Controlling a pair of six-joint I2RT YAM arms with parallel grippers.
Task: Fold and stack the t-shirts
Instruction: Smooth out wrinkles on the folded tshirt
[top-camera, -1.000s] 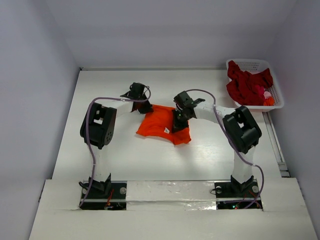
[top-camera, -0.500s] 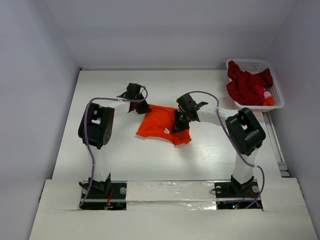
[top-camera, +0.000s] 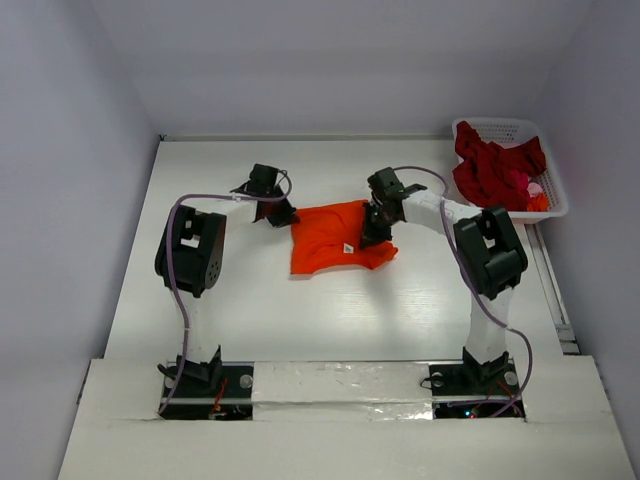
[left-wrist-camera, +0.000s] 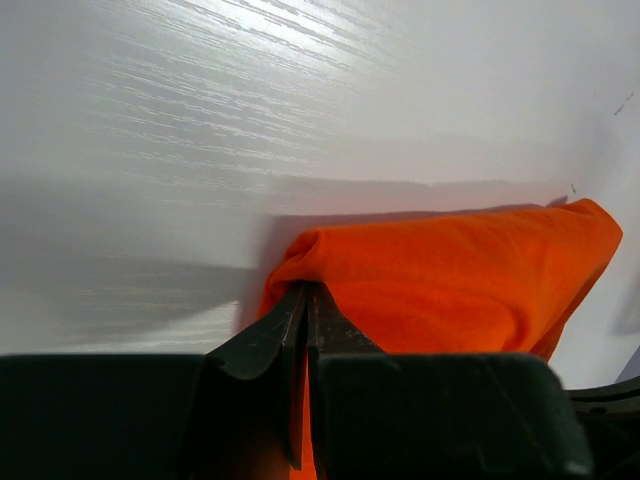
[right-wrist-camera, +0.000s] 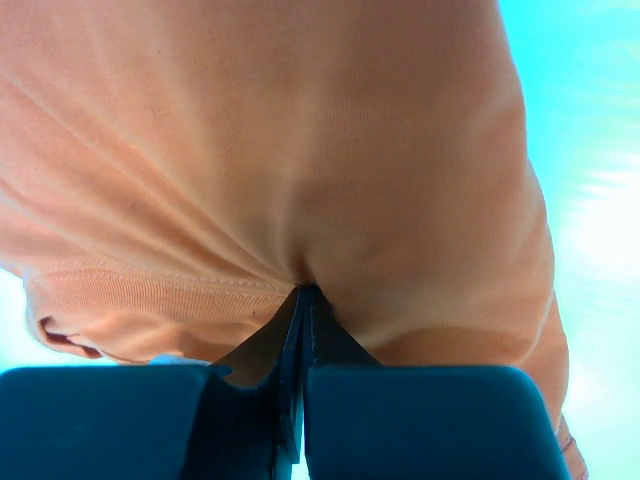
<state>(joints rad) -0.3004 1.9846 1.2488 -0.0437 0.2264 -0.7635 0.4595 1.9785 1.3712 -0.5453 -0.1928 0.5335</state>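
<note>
Left side: the left arm's purple cable (top-camera: 181, 262) loops from its elbow to its wrist, clear of the cloth. The left pincer (left-wrist-camera: 305, 292) is low at the far left corner of the orange t-shirt (top-camera: 325, 238), its fingers shut tight on a rolled fold of that cloth.

Centre: the orange t-shirt lies on the worktop (top-camera: 250, 300) between the two arms, toward the middle of the surface. It is partly spread, with creases and an uneven near edge. Its small white neck label (top-camera: 349, 247) faces up near the right-hand part. Nothing else lies on or against the shirt apart from the two pincers.

Right of centre: the right pincer (right-wrist-camera: 300, 296) is on the shirt's near right part, its fingers pressed together with orange cloth puckered between the tips. The right wrist view is filled by that cloth, and little else can be made out there.

Right side: a white lattice basket (top-camera: 497, 127) stands at the far right corner of the worktop, well apart from the orange shirt. The dark red t-shirts (top-camera: 488, 172) are heaped in it, crumpled, with a small pink patch showing among them.

Surface and room: the worktop is white with a faint wood grain and carries glare in the left wrist view. Plain pale walls close it in on the left, far and right sides.
</note>
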